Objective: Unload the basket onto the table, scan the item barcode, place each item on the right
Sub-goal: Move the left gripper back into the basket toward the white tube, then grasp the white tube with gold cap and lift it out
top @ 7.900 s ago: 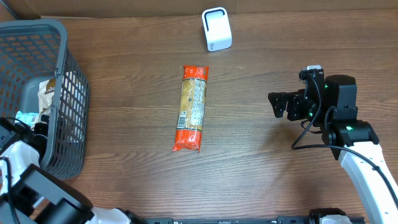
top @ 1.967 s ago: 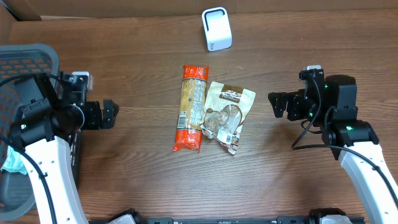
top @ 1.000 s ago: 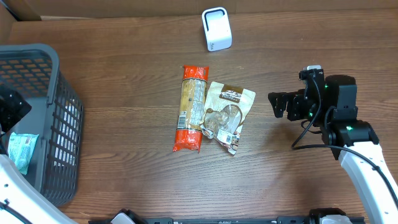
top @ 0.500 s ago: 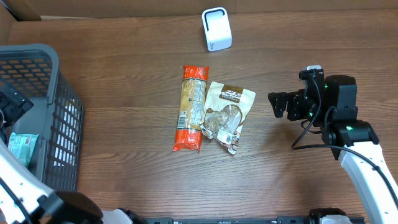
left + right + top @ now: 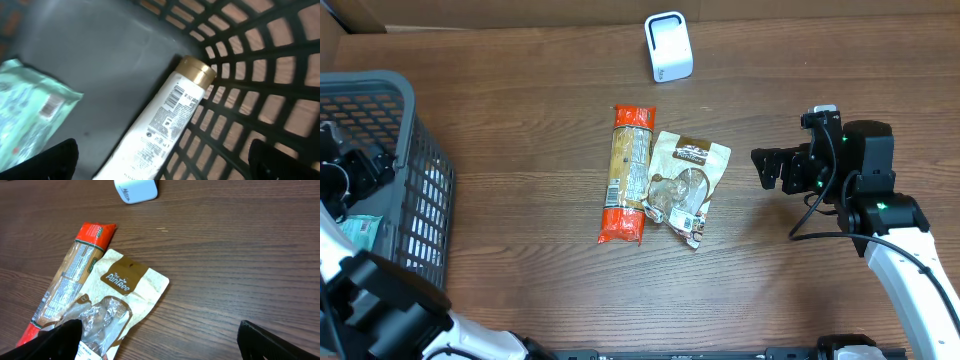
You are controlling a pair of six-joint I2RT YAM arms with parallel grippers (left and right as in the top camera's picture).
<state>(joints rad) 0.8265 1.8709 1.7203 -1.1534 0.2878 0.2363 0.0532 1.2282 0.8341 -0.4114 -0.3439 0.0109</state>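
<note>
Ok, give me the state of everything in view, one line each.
Pasta packet: lying flat on table.
Beige pouch: flat, overlapping the pasta packet.
Scanner: upright.
Bottle: on its side, cap on.
Green packet: lying flat.
Basket: upright, holding both.
Left gripper: inside basket, jaws open, empty.
Right gripper: above table, jaws open, empty.

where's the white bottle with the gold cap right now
Left wrist view: the white bottle lies in the basket on the left, against its mesh wall, beside the teal packet.
</note>
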